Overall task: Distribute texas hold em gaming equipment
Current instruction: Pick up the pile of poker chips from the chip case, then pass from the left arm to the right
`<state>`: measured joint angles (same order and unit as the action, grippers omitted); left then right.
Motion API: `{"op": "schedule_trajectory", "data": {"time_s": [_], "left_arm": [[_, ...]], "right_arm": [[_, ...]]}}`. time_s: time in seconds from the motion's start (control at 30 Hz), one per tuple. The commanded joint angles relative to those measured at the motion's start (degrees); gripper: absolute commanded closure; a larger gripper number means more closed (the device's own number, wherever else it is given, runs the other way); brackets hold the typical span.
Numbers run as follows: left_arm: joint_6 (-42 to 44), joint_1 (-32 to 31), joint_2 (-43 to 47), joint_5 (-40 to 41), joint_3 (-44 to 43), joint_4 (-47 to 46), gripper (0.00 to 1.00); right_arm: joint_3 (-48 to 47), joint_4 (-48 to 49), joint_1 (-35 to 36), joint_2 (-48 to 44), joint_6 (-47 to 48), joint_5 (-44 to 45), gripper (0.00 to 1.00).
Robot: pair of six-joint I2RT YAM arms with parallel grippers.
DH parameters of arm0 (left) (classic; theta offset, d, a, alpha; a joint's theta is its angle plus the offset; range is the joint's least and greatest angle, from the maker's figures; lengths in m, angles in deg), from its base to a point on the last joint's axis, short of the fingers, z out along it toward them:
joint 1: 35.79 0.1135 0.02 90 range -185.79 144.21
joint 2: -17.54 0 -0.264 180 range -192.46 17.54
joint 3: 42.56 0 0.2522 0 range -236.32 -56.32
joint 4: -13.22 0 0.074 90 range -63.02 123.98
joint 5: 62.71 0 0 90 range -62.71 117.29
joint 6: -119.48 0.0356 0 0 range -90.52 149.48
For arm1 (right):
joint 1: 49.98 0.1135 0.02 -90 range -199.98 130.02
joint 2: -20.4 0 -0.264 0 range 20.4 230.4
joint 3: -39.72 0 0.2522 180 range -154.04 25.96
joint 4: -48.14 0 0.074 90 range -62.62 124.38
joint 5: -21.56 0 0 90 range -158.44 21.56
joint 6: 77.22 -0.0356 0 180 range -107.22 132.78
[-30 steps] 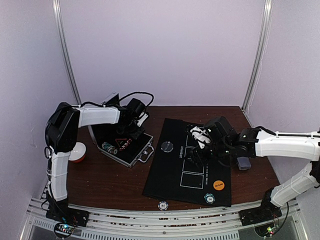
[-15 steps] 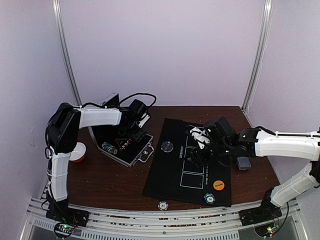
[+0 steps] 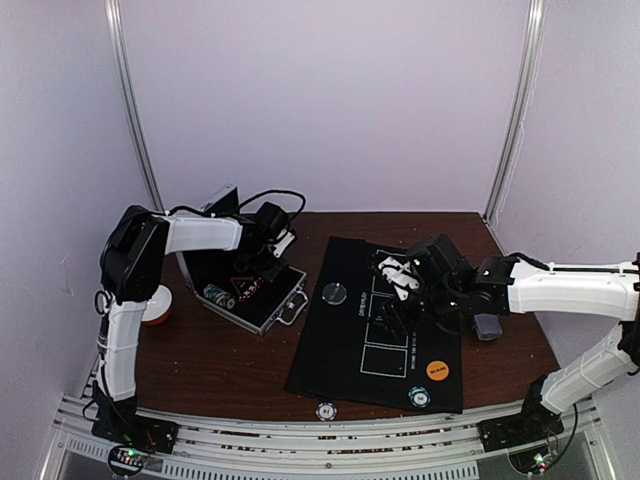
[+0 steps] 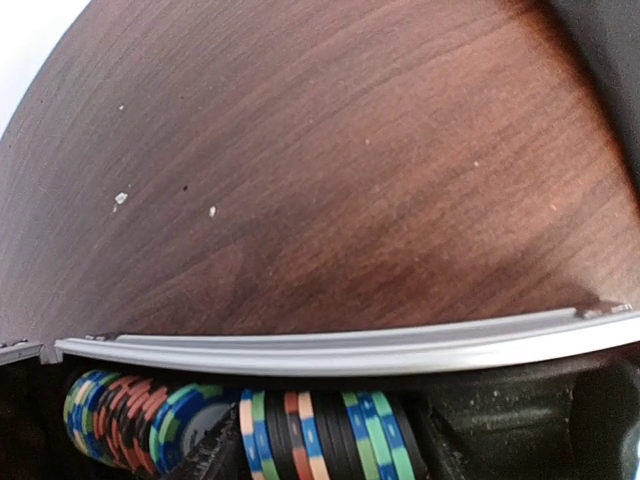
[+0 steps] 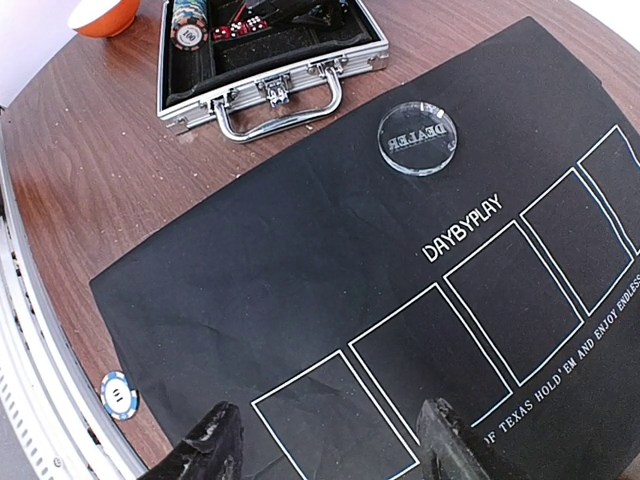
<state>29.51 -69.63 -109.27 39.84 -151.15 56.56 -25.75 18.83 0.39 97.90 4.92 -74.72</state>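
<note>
I see the silver metal case rim (image 4: 330,350) crossing the brown wooden table (image 4: 330,170), with striped-edge poker chips (image 4: 320,435) racked on edge below it.

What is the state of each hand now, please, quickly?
Left hand: inside the silver case by the poker chips; open or gripping cannot be told.
Right hand: open, holding nothing, above the black mat.

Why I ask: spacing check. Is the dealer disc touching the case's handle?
Apart. Right wrist view shows a strip of black mat separating the dealer disc and the case handle.
</note>
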Motion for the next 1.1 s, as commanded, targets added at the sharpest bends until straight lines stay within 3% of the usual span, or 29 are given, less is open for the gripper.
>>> {"op": "schedule_trajectory", "data": {"time_s": [0.0, 0.07, 0.17, 0.2, 0.4, 0.53, 0.77, 0.9, 1.07], "left_arm": [[-1.69, 1.3, -1.93, -2.58, -1.46, -0.63, 0.5], [-2.23, 1.32, -1.12, -3.05, -0.97, -0.67, 0.66], [-2.88, 1.27, 2.19, -6.13, -0.11, -0.94, 0.98], [-3.19, 1.31, 3.91, -7.13, 0.24, -1.22, 1.0], [-5.54, 1.31, 14.78, -11.92, 1.32, -1.47, 1.0], [-11.34, 1.24, 23.9, -22.99, 5.97, -3.55, 1.0], [-29.73, -2.2, 38.58, -46.99, 25.69, -20.9, 1.0], [-38.55, -4.97, 41.08, -53.35, 31.14, -28.63, 1.0], [-43.29, -5.64, 42.69, -56.11, 34.27, -34.1, 1.0]], "right_arm": [[-0.24, -1.33, -0.17, -0.93, -0.01, -0.13, 0.37], [-0.24, -1.3, -0.21, -1.23, -0.18, -0.2, 0.38], [-0.42, -1.53, -0.18, -1.84, -0.03, 0.11, 0.38], [-0.68, -1.69, -0.21, -2.09, 0.09, 0.29, 0.38], [-4.02, -3.63, -0.23, -3.51, 2.53, 2.31, 0.37], [-6.86, -5.96, -0.21, -4.21, 7.35, 5.65, 0.37], [-11.38, -0.28, 1.3, -3.48, 22.17, 8.28, 0.35], [-13.53, 8.45, 4.54, 0.44, 33.46, 1.63, 0.32], [-21.17, 7.84, 8.05, 9.27, 43.57, -0.38, 0.23]]}}
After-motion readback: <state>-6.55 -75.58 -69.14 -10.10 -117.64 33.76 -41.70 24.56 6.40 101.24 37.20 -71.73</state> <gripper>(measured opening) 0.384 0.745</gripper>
